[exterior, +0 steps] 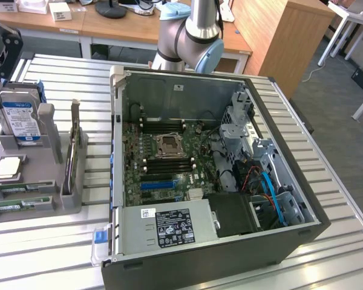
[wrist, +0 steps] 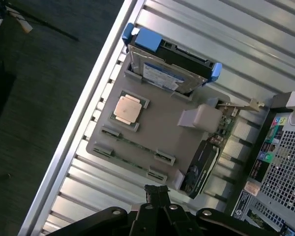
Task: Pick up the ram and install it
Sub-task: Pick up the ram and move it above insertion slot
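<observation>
**Ram in tray, gripper shut and empty**

Exterior view: open black tower case (exterior: 230, 254), green motherboard (exterior: 136, 172) exposed. Grey plastic tray (exterior: 33, 172) sits at the exterior view's left. The ram (exterior: 21, 203), a thin green stick, stands upright in the tray's edge slots. Wrist view: gripper (wrist: 156, 191) hangs near the tray's edge, black fingers pressed together, holding nothing.

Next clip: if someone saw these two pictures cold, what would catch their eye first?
The big black computer tower lies open on its side in the middle of the slatted metal table, its green motherboard exposed. At the exterior view's left, a grey plastic holder carries an upright silver hard drive with a blue-white label, and thin green ram sticks stand upright along its edge nearest that camera.
</observation>
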You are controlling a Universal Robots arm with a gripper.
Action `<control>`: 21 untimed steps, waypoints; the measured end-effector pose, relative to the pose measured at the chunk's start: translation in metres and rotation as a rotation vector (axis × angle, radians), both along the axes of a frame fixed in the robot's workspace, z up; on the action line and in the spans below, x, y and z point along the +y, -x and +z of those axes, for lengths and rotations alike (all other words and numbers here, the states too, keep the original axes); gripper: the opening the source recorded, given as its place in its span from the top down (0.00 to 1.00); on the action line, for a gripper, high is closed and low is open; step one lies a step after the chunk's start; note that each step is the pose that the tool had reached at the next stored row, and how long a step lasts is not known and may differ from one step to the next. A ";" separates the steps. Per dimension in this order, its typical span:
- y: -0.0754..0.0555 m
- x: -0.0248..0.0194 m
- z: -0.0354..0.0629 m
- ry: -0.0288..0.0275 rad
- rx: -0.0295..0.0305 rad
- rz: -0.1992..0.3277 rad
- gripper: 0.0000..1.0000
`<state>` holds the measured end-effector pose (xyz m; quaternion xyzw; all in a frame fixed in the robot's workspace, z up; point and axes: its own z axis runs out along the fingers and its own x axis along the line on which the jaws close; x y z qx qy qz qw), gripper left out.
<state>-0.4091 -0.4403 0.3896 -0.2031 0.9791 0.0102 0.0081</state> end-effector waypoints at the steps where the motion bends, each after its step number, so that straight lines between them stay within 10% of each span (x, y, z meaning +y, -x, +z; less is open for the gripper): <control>1: 0.000 0.0000 0.0000 0.0013 0.0001 0.012 0.89; 21: 0.001 0.0000 0.0000 0.0256 0.0003 0.257 0.89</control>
